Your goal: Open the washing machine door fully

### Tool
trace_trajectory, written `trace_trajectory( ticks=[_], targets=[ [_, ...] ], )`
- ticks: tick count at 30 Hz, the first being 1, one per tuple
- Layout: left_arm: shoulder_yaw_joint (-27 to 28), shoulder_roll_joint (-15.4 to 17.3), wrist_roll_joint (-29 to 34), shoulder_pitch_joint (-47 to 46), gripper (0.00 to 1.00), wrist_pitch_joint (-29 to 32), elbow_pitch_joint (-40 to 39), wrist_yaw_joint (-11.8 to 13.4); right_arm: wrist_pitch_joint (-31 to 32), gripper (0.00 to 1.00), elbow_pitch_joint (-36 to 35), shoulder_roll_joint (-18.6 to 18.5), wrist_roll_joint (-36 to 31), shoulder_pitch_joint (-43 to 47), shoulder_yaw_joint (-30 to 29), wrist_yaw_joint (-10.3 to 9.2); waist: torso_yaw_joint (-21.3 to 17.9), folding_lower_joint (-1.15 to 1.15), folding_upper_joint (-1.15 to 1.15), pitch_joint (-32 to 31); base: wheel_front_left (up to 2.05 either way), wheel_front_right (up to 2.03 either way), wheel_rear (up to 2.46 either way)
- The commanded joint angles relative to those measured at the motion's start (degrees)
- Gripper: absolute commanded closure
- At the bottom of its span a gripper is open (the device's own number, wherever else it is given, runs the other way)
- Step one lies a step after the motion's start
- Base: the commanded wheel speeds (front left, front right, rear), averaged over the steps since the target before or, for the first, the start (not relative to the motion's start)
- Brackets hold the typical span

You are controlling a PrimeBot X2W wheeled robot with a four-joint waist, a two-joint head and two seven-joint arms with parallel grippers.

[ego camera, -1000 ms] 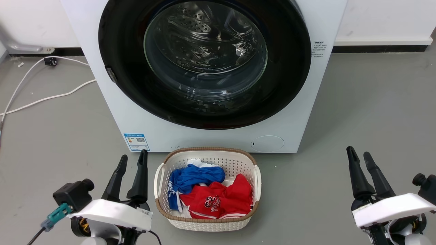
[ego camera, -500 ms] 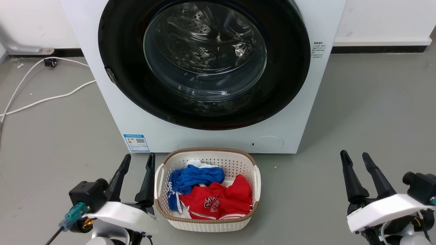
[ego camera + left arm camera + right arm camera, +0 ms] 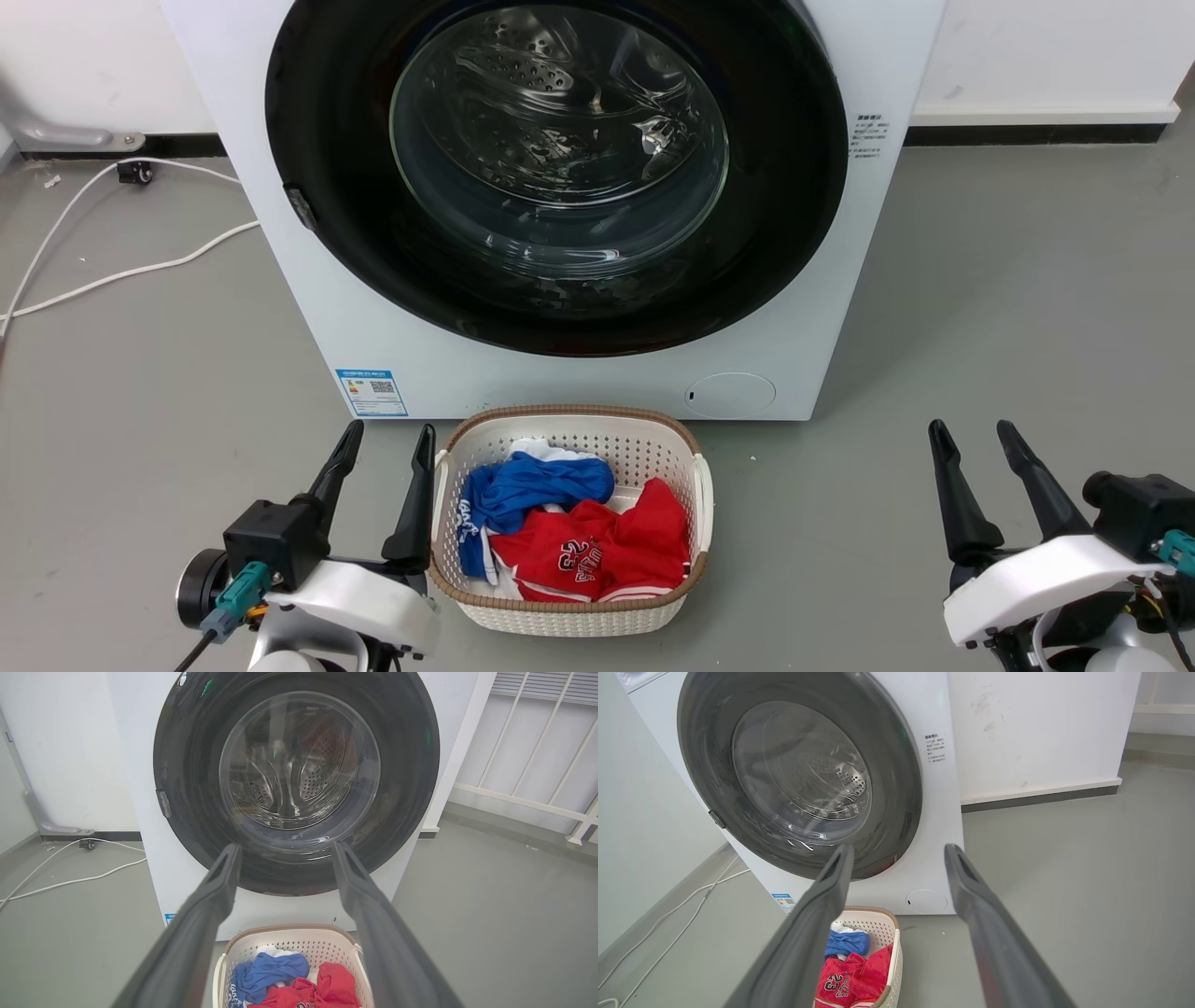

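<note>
Above the grey floor (image 3: 980, 280), the head view's left tool (image 3: 391, 429) and right tool (image 3: 969, 427) are hovering spread apart, flanking the laundry basket (image 3: 569, 411), likely for clearance. The left wrist view is framing the washing machine door (image 3: 187, 765) shut against the washing machine (image 3: 133, 742); the right wrist view is catching the white wall (image 3: 1041, 742) behind.

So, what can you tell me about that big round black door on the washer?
The washing machine door is a wide, glossy black ring around a clear, bulging glass window that shows the perforated steel drum behind. It sits shut, flat against the white washing machine front, with a small grey tab on its left edge. Nothing touches it.
</note>
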Motion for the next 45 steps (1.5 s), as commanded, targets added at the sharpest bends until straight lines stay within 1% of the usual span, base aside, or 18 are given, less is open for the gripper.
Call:
trace_trajectory(
  ticks=[1,2,4,21,34,38,45],
  targets=[
    [-0.09,0.27,1.13,-1.01,0.0,-0.6,-0.22,0.3,0.04,0.0,-0.67,0.14,-1.49,0.13,-0.05,0.12,-0.01,0.0,0.0,0.01,0.0,0.0,0.0],
    [-0.24,0.41,2.31,-1.06,0.0,-1.0,0.0,0.45,0.17,0.0,-0.75,0.3,-3.17,0.17,-0.07,0.12,-0.04,0.0,0.0,0.02,0.0,0.0,0.0],
    [-0.16,0.23,2.78,-1.04,0.0,-1.19,0.17,0.56,0.15,0.0,-0.84,0.41,-4.26,0.24,-0.04,0.12,-0.05,0.0,0.0,0.0,0.0,0.0,0.0],
    [-0.63,0.32,8.91,-0.82,0.0,-3.15,1.01,1.09,-0.26,0.0,-1.22,0.92,-11.1,0.98,0.22,0.14,-0.32,0.0,0.0,-0.02,0.0,0.0,0.0],
    [-0.57,-0.35,11.88,-0.72,0.0,-4.38,1.88,1.07,-1.11,0.0,-0.86,1.0,-12.51,1.09,0.57,0.08,-0.46,0.0,0.0,-0.09,0.0,0.0,0.0],
    [-0.15,-0.66,11.07,-0.66,0.0,-4.29,2.54,1.02,-1.51,0.0,-0.15,1.0,-11.07,0.93,0.5,0.08,-0.53,0.0,0.0,-0.11,0.0,0.0,0.0],
    [0.51,-1.08,9.76,-0.51,0.0,-4.29,3.35,0.77,-1.95,0.0,0.53,1.0,-10.42,0.67,0.39,0.08,-0.66,0.0,0.0,-0.12,0.0,0.0,0.0]
  ],
)
